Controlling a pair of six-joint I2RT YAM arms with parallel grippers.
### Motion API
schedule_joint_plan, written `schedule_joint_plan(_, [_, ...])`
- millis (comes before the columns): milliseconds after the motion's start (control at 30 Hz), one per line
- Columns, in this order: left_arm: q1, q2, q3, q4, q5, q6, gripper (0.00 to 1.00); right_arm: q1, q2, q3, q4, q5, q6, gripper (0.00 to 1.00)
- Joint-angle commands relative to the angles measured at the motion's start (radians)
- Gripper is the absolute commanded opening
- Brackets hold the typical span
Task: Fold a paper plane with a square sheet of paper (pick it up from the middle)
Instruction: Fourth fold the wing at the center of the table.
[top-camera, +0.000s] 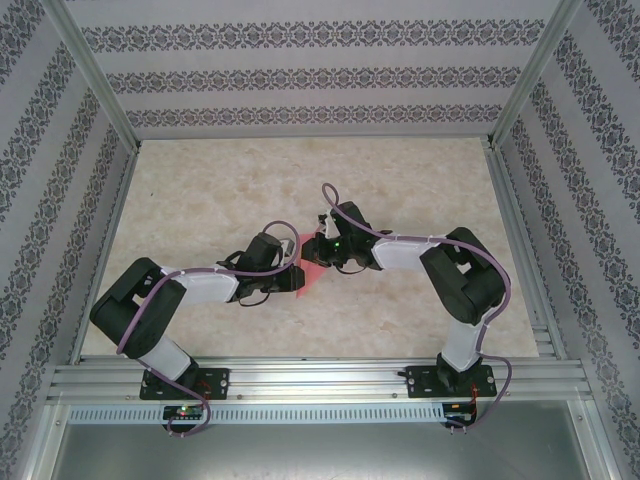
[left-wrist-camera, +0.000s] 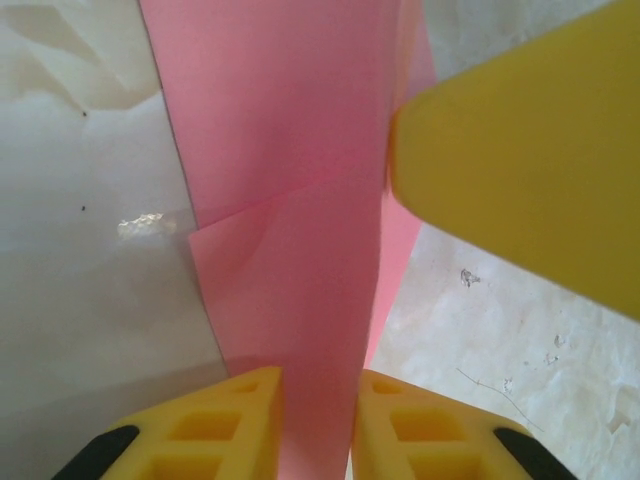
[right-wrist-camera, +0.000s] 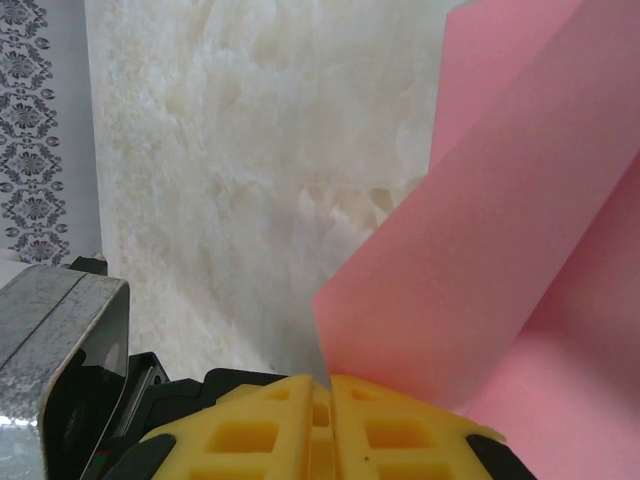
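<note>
The pink sheet of paper (top-camera: 310, 272) is folded and held just above the middle of the table, between both arms. In the left wrist view the folded paper (left-wrist-camera: 290, 150) runs as a long strip with a slanted crease, down between the fingers of my left gripper (left-wrist-camera: 318, 385). Those yellow fingers stand apart on either side of the strip, open. My right gripper (right-wrist-camera: 330, 385) is shut on a lower edge of the paper (right-wrist-camera: 480, 260), which rises to the right as two angled flaps. From above, my left gripper (top-camera: 292, 275) and right gripper (top-camera: 318, 252) nearly touch. One right finger (left-wrist-camera: 520, 170) looms beside the strip.
The beige marbled tabletop (top-camera: 400, 180) is fenced by aluminium posts and patterned walls. A metal rail (top-camera: 320, 380) carries both arm bases at the near edge. A grey metal housing (right-wrist-camera: 60, 340) sits close on the left of the right wrist view.
</note>
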Motion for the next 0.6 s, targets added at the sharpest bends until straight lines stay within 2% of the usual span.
schedule_joint_plan(0, [0.011,-0.006,0.007,-0.030,-0.015,0.032,0.26,-0.010,0.024,0.021,0.043,-0.001,0.000,0.14])
schedule_joint_plan(367, [-0.017,0.016,0.049,-0.067,-0.021,0.076,0.34,-0.011,0.029,0.039,0.052,-0.015,0.006,0.14])
schedule_joint_plan(567, [-0.050,0.027,0.092,-0.116,-0.078,0.101,0.36,-0.011,0.030,0.043,0.053,-0.017,0.008,0.14])
